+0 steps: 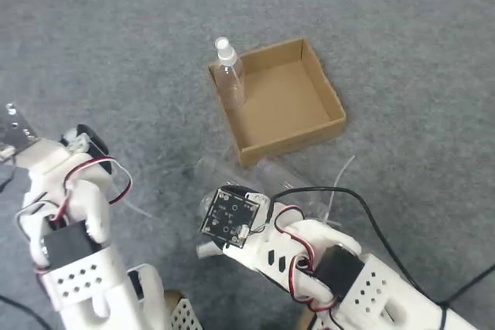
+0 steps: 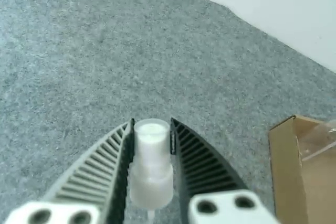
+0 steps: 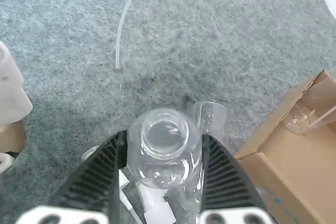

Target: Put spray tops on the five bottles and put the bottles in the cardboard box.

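Note:
My left gripper (image 2: pixel 152 125) is shut on a white spray top (image 2: pixel 151 163), held above bare carpet. My right gripper (image 3: pixel 164 141) is shut on a clear bottle (image 3: pixel 164 150) with no top, its open mouth facing the wrist camera. Another topless clear bottle (image 3: pixel 208 117) lies just beyond it on the carpet. The cardboard box (image 1: pixel 325 96) sits at the back centre. One bottle with a spray top (image 1: pixel 230 75) stands in the box's back-left corner. Loose white spray tops (image 3: pixel 155 205) lie under the held bottle. Clear bottles (image 1: pixel 267 174) lie in front of the box.
A thin spray tube (image 3: pixel 127 19) lies loose on the grey carpet near the right arm (image 1: pixel 332 268). The left arm (image 1: pixel 66 229) stands at the lower left. Open carpet stretches to the left and right of the box.

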Motion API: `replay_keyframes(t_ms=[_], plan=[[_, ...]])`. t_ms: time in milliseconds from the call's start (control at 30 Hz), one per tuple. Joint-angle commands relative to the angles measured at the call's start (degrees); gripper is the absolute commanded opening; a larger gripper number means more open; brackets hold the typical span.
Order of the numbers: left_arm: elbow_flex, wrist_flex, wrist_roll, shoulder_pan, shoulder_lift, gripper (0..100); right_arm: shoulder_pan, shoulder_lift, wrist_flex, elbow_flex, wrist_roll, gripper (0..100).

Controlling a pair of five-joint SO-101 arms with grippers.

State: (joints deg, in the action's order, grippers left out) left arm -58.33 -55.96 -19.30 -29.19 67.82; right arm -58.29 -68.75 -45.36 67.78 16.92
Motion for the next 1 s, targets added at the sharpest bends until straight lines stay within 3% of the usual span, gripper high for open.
replay_keyframes(t_ms=[0, 500, 767, 967], plan=[[1.8, 1.8, -0.6, 0.4, 1.7, 1, -0.5, -0.7, 1.2, -0.6, 1.7, 1.8], [6.1, 1.1, -0.6, 0.4, 1.7, 1, -0.5, -0.7, 2.9, 1.5, 5.3, 1.7], [15.7, -6.3, -0.6, 0.8, 1.7, 1, -0.5, -0.7, 3.0, 1.6, 4.9, 1.7], [21.0, -12.0, -2.9, 10.0, 1.7, 1, -0.1, -0.7, 4.2, 1.6, 2.3, 1.7]])
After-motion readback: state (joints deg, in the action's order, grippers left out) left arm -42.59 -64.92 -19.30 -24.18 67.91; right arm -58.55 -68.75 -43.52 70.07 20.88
